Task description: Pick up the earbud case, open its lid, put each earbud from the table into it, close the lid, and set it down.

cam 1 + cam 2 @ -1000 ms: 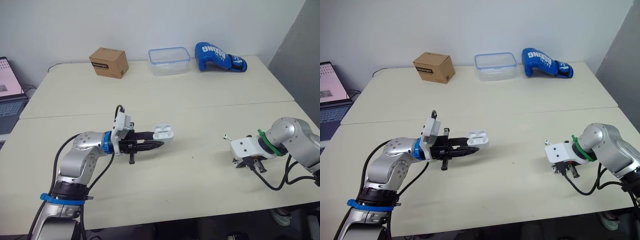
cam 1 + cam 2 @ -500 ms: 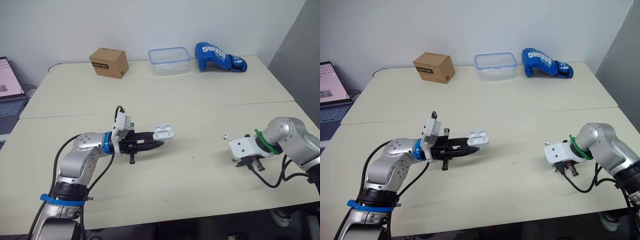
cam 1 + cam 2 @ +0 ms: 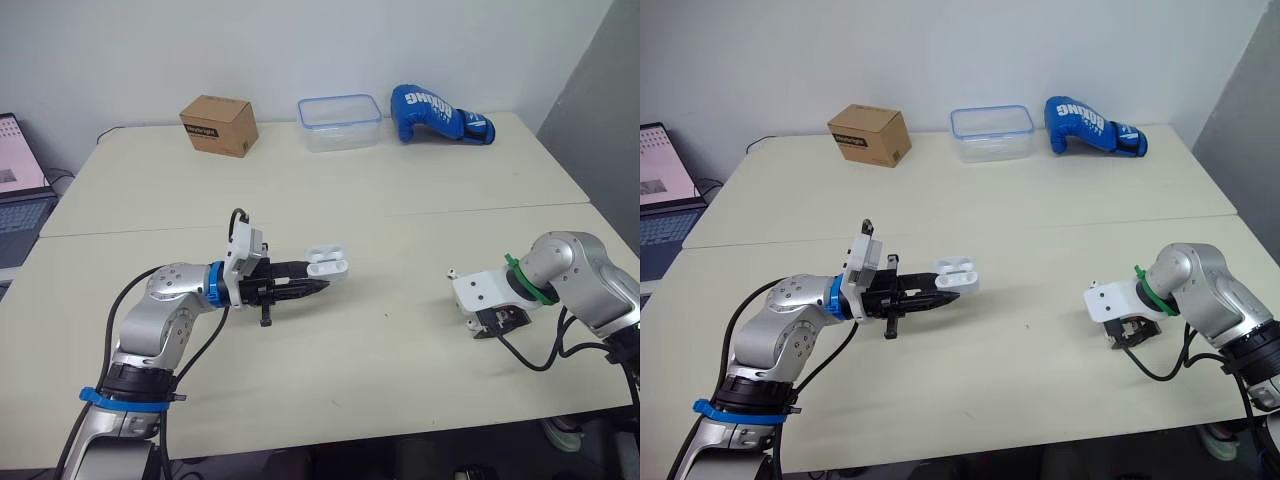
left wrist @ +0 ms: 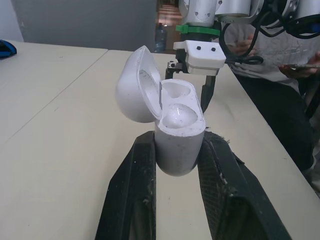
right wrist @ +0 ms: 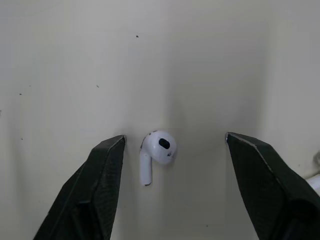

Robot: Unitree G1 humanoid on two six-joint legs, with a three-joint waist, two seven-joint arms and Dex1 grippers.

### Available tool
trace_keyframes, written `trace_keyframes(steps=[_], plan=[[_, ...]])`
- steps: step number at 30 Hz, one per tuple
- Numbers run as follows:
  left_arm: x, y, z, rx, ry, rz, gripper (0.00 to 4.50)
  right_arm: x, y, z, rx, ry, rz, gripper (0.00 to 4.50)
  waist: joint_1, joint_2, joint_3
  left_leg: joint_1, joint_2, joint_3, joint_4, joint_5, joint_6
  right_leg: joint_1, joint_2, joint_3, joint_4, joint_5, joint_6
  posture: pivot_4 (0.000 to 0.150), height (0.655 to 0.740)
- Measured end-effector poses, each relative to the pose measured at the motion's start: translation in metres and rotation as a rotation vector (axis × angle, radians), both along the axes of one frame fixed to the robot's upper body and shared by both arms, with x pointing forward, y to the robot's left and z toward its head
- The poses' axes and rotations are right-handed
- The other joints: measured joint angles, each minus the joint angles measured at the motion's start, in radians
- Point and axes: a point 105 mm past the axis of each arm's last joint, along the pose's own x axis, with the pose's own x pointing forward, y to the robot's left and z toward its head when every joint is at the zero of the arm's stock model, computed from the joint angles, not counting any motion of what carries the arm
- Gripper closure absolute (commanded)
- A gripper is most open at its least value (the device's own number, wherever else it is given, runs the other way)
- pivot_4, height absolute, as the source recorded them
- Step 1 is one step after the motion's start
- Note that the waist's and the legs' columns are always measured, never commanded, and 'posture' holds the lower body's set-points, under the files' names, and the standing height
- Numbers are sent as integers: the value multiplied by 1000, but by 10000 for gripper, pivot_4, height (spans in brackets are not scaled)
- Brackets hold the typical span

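Earbud case (image 4: 177,135), lid open, wells facing up, clamped betw. fingers of left pincer (image 3: 312,279), over mid bench (image 3: 400,220). Right pincer (image 5: 173,136) spread wide, pointing down at bench w/ one earbud (image 5: 159,146) lying betw. its fingers, touching neither. 2nd earbud (image 3: 452,271) lies nearby.
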Motion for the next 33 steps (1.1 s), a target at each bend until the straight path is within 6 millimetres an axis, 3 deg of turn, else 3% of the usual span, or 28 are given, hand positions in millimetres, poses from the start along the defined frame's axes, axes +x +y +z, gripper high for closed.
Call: trace_keyframes(steps=[14,21,32,33], plan=[[-1,1,-2,-1,3,3,36883,-5,9,3,-144,-46,-53,13682,0,0,0,0,0,0,0,0,0,-1,0,0,1,0,0,1500,7307],[-1,1,-2,-1,3,3,36883,-14,20,1,-156,-36,-107,13682,0,0,0,0,0,0,0,0,0,-1,0,0,1,0,0,1500,7307],[-1,1,-3,-1,7,6,36883,-13,21,1,-206,-68,-156,13682,0,0,0,0,0,0,0,0,0,-1,0,0,1,0,0,1500,7307],[-1,1,-3,-2,7,7,36883,-13,21,1,-207,-67,-159,15322,0,0,0,0,0,0,0,0,0,-1,0,0,1,0,0,1500,7307]])
